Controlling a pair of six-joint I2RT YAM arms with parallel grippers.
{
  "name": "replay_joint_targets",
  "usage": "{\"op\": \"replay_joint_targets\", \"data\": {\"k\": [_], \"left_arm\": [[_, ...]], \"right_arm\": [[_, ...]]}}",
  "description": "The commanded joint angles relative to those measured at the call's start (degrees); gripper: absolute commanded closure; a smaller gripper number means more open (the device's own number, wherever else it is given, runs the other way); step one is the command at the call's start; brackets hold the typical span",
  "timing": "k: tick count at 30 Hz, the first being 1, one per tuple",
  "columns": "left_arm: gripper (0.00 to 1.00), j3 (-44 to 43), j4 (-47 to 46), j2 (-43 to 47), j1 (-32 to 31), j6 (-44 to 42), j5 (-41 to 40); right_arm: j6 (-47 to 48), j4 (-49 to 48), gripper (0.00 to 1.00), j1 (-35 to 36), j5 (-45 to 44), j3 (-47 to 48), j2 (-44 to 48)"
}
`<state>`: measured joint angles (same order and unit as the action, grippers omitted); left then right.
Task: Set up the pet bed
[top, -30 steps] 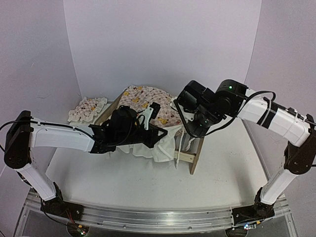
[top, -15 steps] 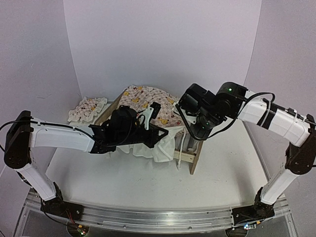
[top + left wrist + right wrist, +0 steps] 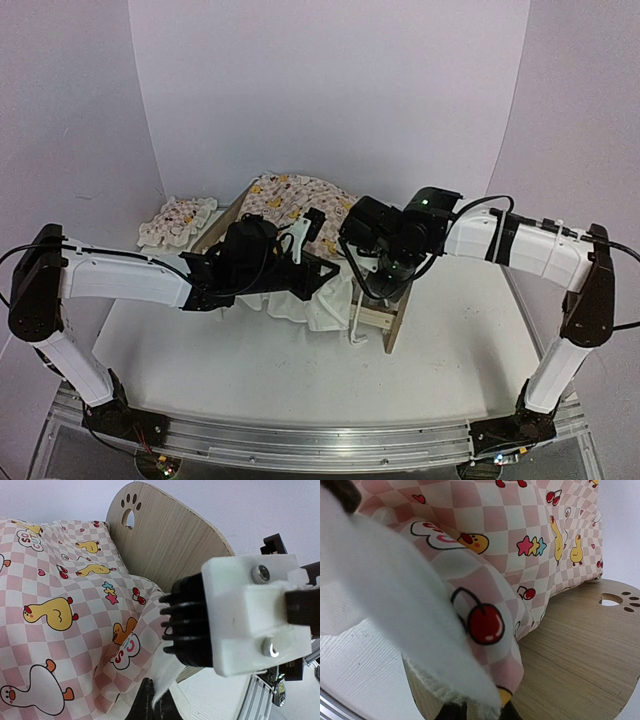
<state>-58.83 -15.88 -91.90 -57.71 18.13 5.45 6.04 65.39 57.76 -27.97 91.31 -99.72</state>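
with left claw (image 3: 150, 706) pinching the white cloth, uneven tugging may tip the light plywood pet bed (image 3: 165, 535).

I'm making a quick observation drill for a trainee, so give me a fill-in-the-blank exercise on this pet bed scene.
The headboard of the pet bed has a ___-shaped cutout.
The left gripper pinches the white ___.
In the top view, the pillow lies ___ of the bed.
Missing: paw; cloth; left.
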Motion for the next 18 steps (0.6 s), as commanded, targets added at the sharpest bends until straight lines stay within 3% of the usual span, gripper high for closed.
{"op": "replay_joint_targets", "data": {"k": [1,4,6,9,13,18], "left_arm": [[1.00,-2.4,-1.3,1.7,0.2,1.3,1.7],[1.00,-3.7,-1.5,0.8,0.2,1.2,2.9],[1.00,-4.8,-1.5,0.0,0.2,0.6,3.3],[1.00,-6.6,-1.5,-1.6,0.2,-0.1,3.0],[1.00,-8.3,-1.6,-2.5,-0.1,-1.1,2.1],[1.00,-11.8,-1.5,-5.8,-1.5,-0.8,3.6]], "right_arm": [[-7.9,0.0,0.63,-0.3,-1.4,-0.6,3.2],[-14.4,1.9,0.41,-0.1,2.2,1.2,6.9],[-20.0,1.6,0.32,-0.1,3.2,0.8,10.7],[-30.3,-1.3,0.28,-0.2,3.0,-1.9,17.3],[-40.0,-9.4,0.24,0.1,8.9,-8.6,23.4],[-47.3,-13.3,0.15,-0.4,2.5,-15.7,27.0]]}}
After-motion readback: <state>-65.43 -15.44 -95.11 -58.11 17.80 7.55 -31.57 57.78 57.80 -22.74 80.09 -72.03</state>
